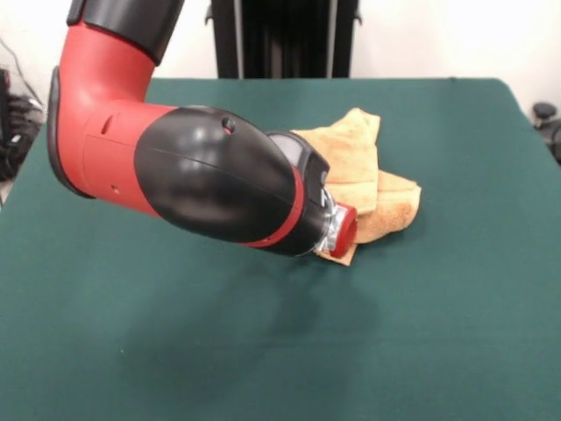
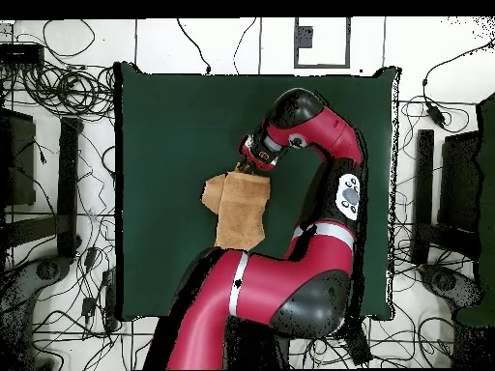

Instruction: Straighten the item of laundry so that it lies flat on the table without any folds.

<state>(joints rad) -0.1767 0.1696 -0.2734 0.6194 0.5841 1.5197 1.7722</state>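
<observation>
The towel lies folded over itself near the middle of the table; the gripper sits low at its near edge, touching the cloth, but whether it is spread or pinching the cloth cannot be told; a pull from here might drag the whole bundle, or catch two layers and keep the fold; no containers show.

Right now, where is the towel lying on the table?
In the overhead view, the towel lies folded near the middle of the green table, its upper edge at the gripper.
</observation>
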